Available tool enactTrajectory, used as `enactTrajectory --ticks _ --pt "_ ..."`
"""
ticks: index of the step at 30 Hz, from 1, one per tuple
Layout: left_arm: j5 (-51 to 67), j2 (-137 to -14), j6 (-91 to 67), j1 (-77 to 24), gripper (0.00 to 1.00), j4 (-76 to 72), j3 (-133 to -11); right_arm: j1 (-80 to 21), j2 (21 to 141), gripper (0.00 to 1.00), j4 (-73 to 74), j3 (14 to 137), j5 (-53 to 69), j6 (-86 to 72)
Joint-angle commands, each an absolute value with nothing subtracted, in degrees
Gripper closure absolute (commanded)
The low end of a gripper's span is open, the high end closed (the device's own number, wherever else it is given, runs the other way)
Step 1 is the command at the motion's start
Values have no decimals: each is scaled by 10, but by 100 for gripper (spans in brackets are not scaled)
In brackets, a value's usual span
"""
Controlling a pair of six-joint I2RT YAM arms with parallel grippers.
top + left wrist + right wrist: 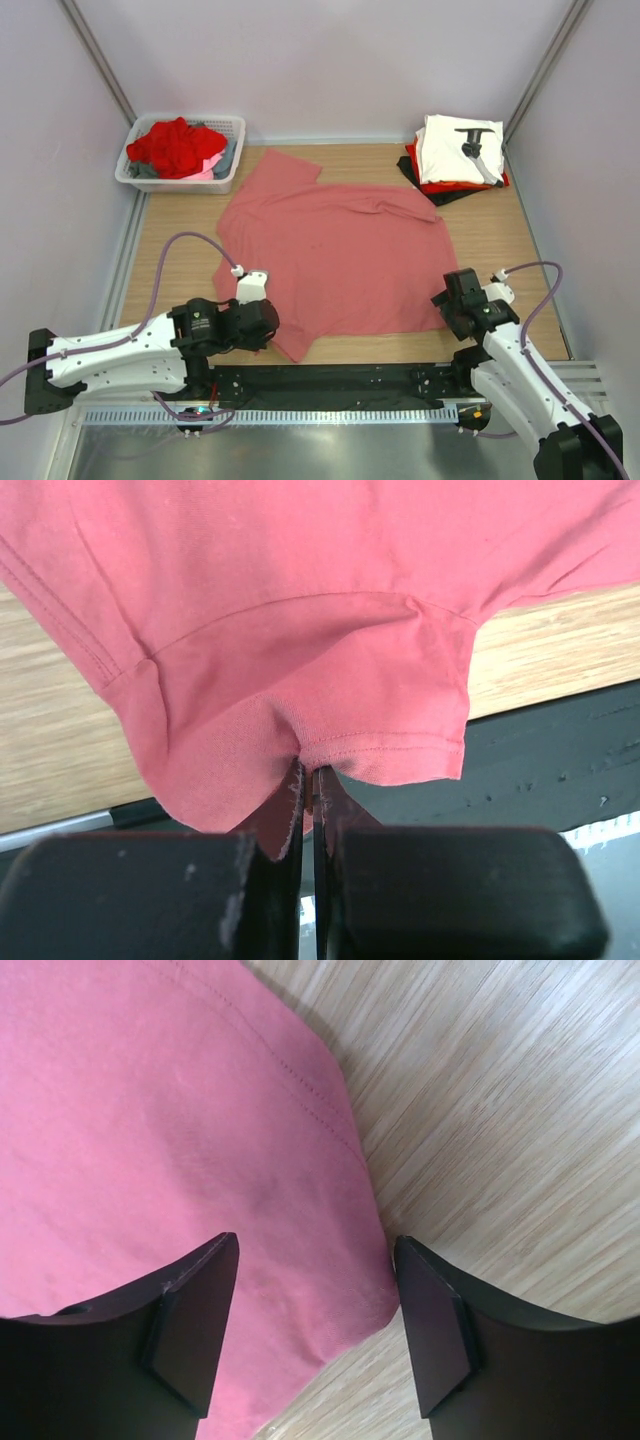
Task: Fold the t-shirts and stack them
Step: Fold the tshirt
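A large salmon-pink t-shirt (335,255) lies spread over the middle of the wooden table. My left gripper (272,325) is shut on its near left sleeve hem, seen pinched between the jaws in the left wrist view (308,780), where the sleeve (300,680) fans out ahead. My right gripper (447,302) is open, its jaws straddling the shirt's near right corner (340,1300) just above the table. Folded tees, white with black print (458,148) on top of red and black ones, are stacked at the far right.
A white plastic basket (235,125) at the far left holds crumpled red (172,148), grey and pink clothes. A black strip (340,380) runs along the table's near edge between the arm bases. Grey walls close in both sides.
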State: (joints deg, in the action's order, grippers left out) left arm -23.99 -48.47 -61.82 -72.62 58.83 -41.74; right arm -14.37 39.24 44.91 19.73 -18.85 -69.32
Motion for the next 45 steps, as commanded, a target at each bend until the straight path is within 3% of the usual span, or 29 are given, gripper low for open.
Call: enactTrajectory --ticks 1,6,10,15,18,23,33,35,37,38,39,41,45 --pt "-236 -479 -596 -722 100 570 -432 -142 403 31 428 256 -248 -666" --pt "-241 -479 -594 -715 100 567 -432 -142 499 35 346 369 -243 -554" --pt "-244 -477 -598 -713 100 569 -430 -142 639 27 272 480 -156 -451" --pt "-245 -469 -603 -713 100 574 -431 -142 659 22 422 543 -227 -464" --pt "-246 -467 -603 -713 100 570 -427 -142 579 22 499 500 -255 -521" --pt "-239 -477 -593 -712 100 567 -431 -142 480 21 503 360 -182 -591" --pt "-234 -476 -592 -713 100 564 -430 -141 523 23 396 225 -127 -613" --pt "-234 -477 -594 -713 100 567 -429 -142 545 27 382 228 -137 -605" --pt "-236 -477 -594 -712 100 567 -430 -142 549 44 371 239 -155 -590" --pt "-237 -477 -594 -712 100 567 -431 -142 550 54 371 247 -158 -585" --pt "-238 -478 -593 -713 100 568 -431 -141 552 79 369 268 -163 -575" --pt "-241 -479 -593 -713 100 569 -432 -142 559 88 368 293 -175 -547" --pt "-246 -478 -598 -712 100 571 -432 -142 674 95 380 409 -159 -469"
